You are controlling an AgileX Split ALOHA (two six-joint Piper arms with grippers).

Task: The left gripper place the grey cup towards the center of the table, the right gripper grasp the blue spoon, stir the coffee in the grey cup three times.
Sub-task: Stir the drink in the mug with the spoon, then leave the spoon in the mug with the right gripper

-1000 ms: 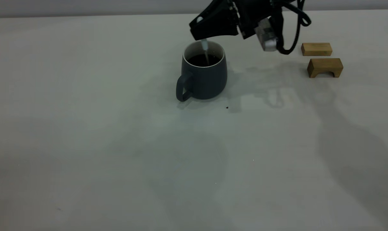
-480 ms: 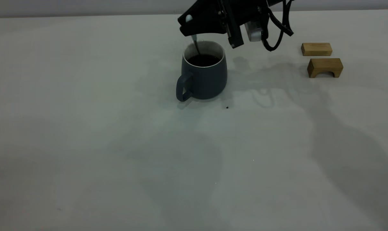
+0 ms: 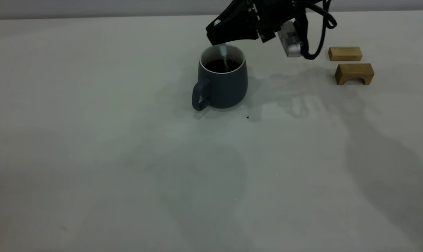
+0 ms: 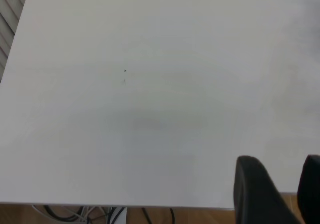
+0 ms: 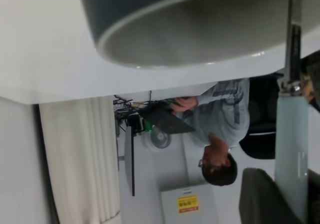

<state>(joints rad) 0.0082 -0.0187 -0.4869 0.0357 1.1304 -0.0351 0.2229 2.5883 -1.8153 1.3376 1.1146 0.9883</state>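
The grey cup [image 3: 222, 84] stands upright near the table's middle, its handle toward the camera and left. Dark coffee [image 3: 221, 65] fills it. Just above the rim hovers my right gripper [image 3: 218, 35], shut on the blue spoon [image 3: 224, 54], whose metal end dips into the coffee. The right wrist view shows the pale handle [image 5: 291, 149] between the fingers [image 5: 260, 199] and the metal neck reaching into the cup [image 5: 200, 39]. My left gripper [image 4: 285, 184] hangs open and idle over bare table [image 4: 150, 84] near its edge, out of the exterior view.
Two wooden blocks lie right of the cup: a flat one [image 3: 345, 53] and an arched one [image 3: 354, 73]. A tiny dark speck [image 3: 247, 117] sits just in front of the cup. Beyond the table a person [image 5: 220, 119] sits at a laptop.
The right gripper swung left over the cup's left rim, then back right. The spoon swept through the coffee with it. The cup has stayed put.
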